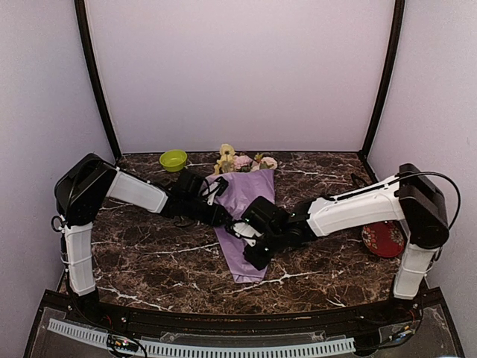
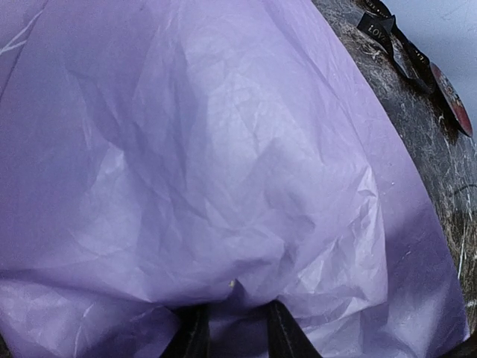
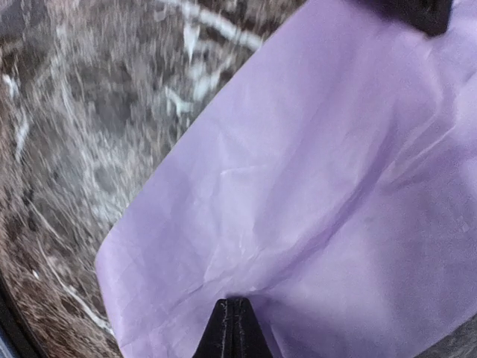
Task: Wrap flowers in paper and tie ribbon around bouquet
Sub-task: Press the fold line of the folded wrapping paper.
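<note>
Two grippers meet at the bouquet (image 1: 242,216), which lies mid-tabletop (image 1: 149,253) with the flowers (image 1: 240,162) toward the far edge and its tip toward the near edge. Only the top view shows the flowers and a green bowl (image 1: 173,159) at the far edge. The left wrist view shows the ribbon (image 2: 384,33), white letters "LOV" legible, beside a red disc (image 2: 451,97). On the left gripper (image 2: 235,339) the fingers stand partly apart, with paper (image 2: 223,149) bunched between them. On the right gripper (image 3: 232,324) the fingers are fully together at the paper; whether they pinch it I cannot tell.
</note>
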Robot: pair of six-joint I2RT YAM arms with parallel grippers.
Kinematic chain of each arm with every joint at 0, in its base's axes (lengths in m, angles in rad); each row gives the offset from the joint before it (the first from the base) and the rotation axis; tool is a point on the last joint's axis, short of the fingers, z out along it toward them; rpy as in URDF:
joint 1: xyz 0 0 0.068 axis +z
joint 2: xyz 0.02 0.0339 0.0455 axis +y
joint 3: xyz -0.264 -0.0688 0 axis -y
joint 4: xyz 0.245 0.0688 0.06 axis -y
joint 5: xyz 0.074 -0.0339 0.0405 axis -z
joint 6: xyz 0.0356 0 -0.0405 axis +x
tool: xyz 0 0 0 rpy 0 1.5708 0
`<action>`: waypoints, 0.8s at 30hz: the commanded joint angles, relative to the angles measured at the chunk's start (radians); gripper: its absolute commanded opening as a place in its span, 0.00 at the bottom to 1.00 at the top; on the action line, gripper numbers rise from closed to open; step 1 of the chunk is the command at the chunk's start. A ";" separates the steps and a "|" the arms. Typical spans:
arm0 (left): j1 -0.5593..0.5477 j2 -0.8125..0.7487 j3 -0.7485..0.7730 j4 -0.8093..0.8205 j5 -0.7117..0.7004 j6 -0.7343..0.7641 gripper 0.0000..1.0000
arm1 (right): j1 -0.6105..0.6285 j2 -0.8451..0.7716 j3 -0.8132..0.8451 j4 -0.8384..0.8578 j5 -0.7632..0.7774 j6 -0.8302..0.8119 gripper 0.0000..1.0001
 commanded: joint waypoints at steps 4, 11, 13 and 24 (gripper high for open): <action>0.009 0.086 -0.030 -0.130 -0.054 0.007 0.28 | 0.092 -0.092 -0.189 -0.127 -0.108 0.047 0.00; 0.009 0.092 -0.025 -0.143 -0.036 0.026 0.28 | 0.077 -0.266 -0.247 -0.137 -0.191 0.080 0.00; 0.009 0.091 -0.022 -0.154 -0.041 0.025 0.28 | 0.025 -0.278 -0.222 -0.081 -0.235 0.079 0.00; 0.009 0.087 -0.038 -0.144 -0.046 0.011 0.28 | -0.130 -0.047 -0.131 0.090 -0.352 0.098 0.00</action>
